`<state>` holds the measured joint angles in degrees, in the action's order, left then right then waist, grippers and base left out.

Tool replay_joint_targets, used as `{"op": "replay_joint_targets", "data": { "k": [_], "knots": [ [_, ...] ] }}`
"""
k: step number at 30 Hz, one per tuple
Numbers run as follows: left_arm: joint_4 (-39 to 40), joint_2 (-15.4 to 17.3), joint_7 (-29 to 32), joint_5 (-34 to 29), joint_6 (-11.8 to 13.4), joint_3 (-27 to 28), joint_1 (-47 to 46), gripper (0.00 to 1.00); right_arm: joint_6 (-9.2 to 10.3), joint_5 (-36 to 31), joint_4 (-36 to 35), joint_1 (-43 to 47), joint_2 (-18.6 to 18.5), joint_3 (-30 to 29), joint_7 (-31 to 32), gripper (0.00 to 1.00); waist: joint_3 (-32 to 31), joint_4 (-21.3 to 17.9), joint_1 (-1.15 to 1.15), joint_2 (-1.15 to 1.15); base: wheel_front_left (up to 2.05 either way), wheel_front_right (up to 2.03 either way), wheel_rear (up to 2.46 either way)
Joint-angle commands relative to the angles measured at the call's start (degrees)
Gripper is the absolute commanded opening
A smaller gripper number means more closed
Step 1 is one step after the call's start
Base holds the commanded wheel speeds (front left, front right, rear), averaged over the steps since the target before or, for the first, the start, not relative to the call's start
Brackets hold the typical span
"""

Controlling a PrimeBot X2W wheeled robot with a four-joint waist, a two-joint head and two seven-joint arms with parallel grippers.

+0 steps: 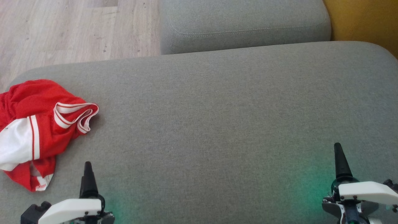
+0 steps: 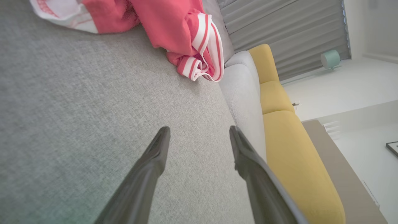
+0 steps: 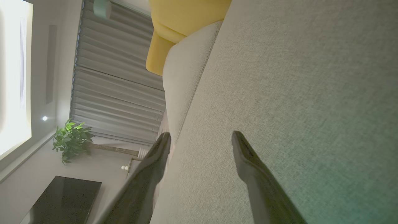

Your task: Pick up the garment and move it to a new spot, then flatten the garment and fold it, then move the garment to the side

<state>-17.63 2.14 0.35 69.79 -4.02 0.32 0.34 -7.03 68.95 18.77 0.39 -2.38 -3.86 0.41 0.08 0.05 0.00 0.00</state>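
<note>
Seating surface: one broad grey woven cushion [image 1: 217, 118] taking up most of the head view, flat, with rounded far corners. A faint green tint lies on the fabric near each gripper.

Floor: pale wood-look boards [image 1: 68, 31] beyond the cushion's far left corner.

Curtain: grey, pleated, floor-length [image 3: 108, 81], seen in both wrist views behind the furniture.

Second cushion: grey, same weave, seamed along its edge [image 1: 242, 25], set just beyond the far side of the main cushion.

Yellow upholstery [image 1: 363, 21]: adjoins the second cushion on its right in the head view; the left wrist view shows it as a run of yellow sections.

Garment [image 1: 34, 124]: red, with a white panel and white-striped trim, crumpled in a heap. It lies on the main cushion at its left edge, partly cut off by the head view's border.

Dark flat screen [image 3: 62, 199]: glossy, upright against the wall away from the seating.

Potted plant [image 3: 71, 140]: green leaves, beside the curtain.

Left gripper [image 2: 199, 130]: jaws spread wide, nothing between them, over bare cushion near the garment and not touching it. One dark finger [image 1: 88, 180] shows in the head view, just right of the heap's near end.

Right gripper [image 3: 201, 135]: jaws likewise spread and empty, over the cushion's right side, well apart from the garment.
</note>
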Motion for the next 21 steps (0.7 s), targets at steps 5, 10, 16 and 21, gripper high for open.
{"op": "replay_joint_targets", "data": {
  "k": [5, 10, 16, 21],
  "knots": [
    [2.49, 0.85, -1.22, -4.53, 0.51, -0.22, -1.50, 1.00, -0.15, -3.97, -2.21, -3.03, -0.25, 1.02, -1.20, 1.00, -0.08, 0.01, 0.00, 0.00, 0.00, 0.00, 0.00],
    [2.99, 1.31, -2.06, -9.23, 0.97, -1.11, -1.31, 1.00, -0.17, -7.92, -2.21, -3.10, -0.27, 1.40, -2.05, 1.00, -0.15, 0.03, 0.00, 0.00, 0.00, 0.00, 0.00],
    [3.99, 1.66, -3.07, -14.36, 1.53, -1.98, -1.10, 1.00, -0.19, -12.36, -2.36, -3.21, -0.28, 1.97, -3.06, 1.00, -0.20, 0.11, 0.00, 0.00, 0.00, 0.00, 0.00],
    [4.54, 1.95, -3.91, -18.30, 1.83, -2.64, -0.99, 1.00, -0.21, -15.89, -2.41, -3.44, -0.30, 2.47, -3.91, 1.00, -0.21, 0.13, 0.00, 0.00, 0.00, 0.00, 0.00]
  ]
}}
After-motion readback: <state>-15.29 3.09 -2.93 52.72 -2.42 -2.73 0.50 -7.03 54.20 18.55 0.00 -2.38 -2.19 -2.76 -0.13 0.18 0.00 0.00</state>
